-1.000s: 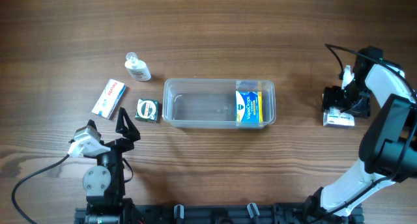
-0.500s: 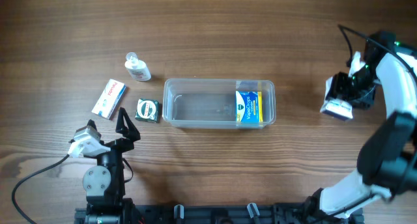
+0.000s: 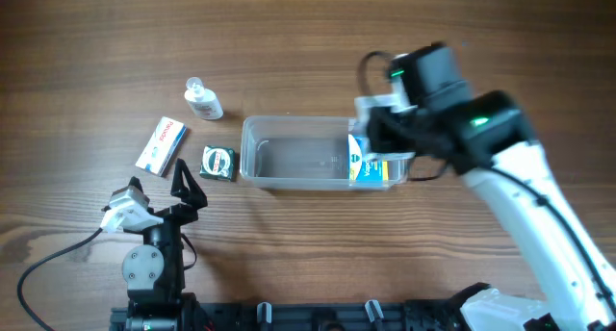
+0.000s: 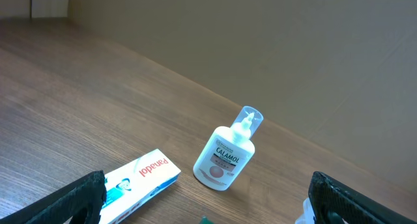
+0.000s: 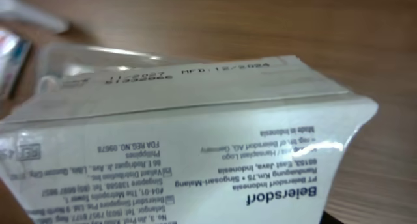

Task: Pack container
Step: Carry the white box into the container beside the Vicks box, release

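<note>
1 clear container (image 3: 289, 156) sits mid-table, with a blue and yellow box (image 3: 371, 163) at its right end. the right gripper (image 3: 380, 131) hangs over that end. its fingers are hidden, but a white box (image 5: 182, 159) fills its camera, so i judge it clamped on that. best to shift left of the packed box, level the white box, lower it inside the rim, then let go. the left gripper (image 3: 190, 185) rests near left, spread wide and empty. a bottle (image 3: 203, 100), long box (image 3: 161, 144) and small green box (image 3: 218, 163) lie left of the container.
</note>
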{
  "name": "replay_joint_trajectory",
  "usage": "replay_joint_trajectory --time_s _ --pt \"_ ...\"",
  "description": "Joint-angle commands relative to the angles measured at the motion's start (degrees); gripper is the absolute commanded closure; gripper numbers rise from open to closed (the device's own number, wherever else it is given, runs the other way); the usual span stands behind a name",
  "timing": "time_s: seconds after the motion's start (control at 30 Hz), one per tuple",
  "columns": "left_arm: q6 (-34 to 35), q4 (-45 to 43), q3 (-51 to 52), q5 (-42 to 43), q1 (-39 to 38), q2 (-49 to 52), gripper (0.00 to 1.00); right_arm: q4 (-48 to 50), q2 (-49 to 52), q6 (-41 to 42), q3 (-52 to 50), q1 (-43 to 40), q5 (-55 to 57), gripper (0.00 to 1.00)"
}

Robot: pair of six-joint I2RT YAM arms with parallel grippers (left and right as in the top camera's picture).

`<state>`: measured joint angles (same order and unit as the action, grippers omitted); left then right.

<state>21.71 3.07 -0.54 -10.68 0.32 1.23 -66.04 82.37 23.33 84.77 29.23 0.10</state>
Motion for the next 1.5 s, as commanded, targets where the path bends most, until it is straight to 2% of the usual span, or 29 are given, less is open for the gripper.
replay_joint_trajectory --time_s 0.0,0.13,0.37,0.63,0.77,1.07,1.47 --pt "-0.11 0.15 0.22 -0.11 -0.31 -0.04 0.00 3.13 4.33 10.10 -2.03 7.19 4.48 0.40" --pt "-0.11 0.15 0.22 -0.11 -0.31 -0.04 0.00 7.02 10.27 13.40 -3.72 10.69 6.99 0.38" --pt "-0.11 0.15 0.22 -0.11 -0.31 -0.04 0.00 9.57 21.38 15.85 -3.78 10.78 6.62 0.37" --pt "-0.11 0.15 0.22 -0.11 -0.31 -0.04 0.00 11.17 27.69 18.14 -3.80 10.78 6.08 0.35" --pt "-0.11 0.15 0.22 -0.11 -0.31 -0.04 0.00 12.00 29.53 19.23 -3.80 10.78 6.16 0.33" --pt "-0.11 0.15 0.22 -0.11 -0.31 -0.04 0.00 11.91 29.94 18.62 -3.80 10.78 6.84 0.21" --pt "-0.11 0.15 0.22 -0.11 -0.31 -0.04 0.00 11.28 28.04 11.91 -2.86 10.78 9.62 0.25"
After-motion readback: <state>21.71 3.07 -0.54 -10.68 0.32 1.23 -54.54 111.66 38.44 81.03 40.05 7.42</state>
